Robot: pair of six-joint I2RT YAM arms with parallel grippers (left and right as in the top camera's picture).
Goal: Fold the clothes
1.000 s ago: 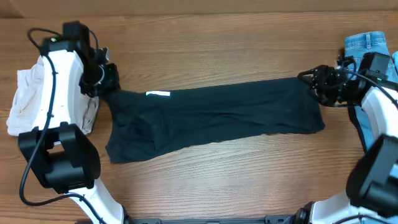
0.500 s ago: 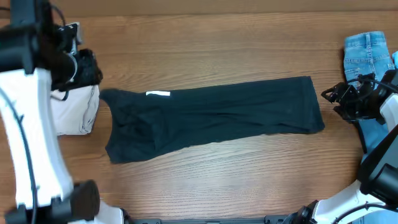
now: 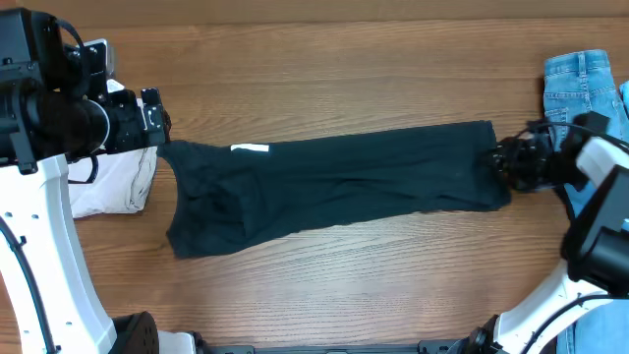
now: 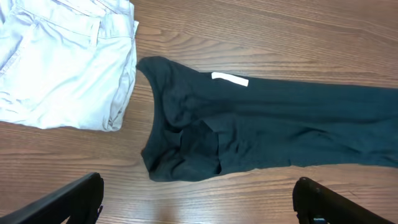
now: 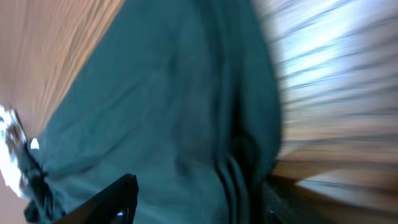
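Observation:
The clothes are one very dark T-shirt (image 3: 334, 187), lying as a long folded strip across the table, with a small white tag (image 3: 250, 148) near its left end. In the left wrist view the shirt (image 4: 261, 130) lies flat, well ahead of my fingers. My left gripper (image 3: 149, 118) hovers open high above and left of the shirt's left tip, holding nothing; its jaws (image 4: 199, 208) stand wide over bare wood. My right gripper (image 3: 506, 165) is at the shirt's right hem. Its jaws (image 5: 199, 205) stand apart with the cloth (image 5: 168, 124) between them; that view is blurred.
Folded beige shorts (image 3: 118, 182) lie at the left, beside the shirt's left end and under my left arm; the left wrist view shows the shorts (image 4: 62, 62) too. Light blue jeans (image 3: 580, 84) lie at the far right edge behind my right arm.
My left gripper let go of the shirt's left end, opened wide and lifted clear. My right gripper drew back to the right, then returned onto the right hem.

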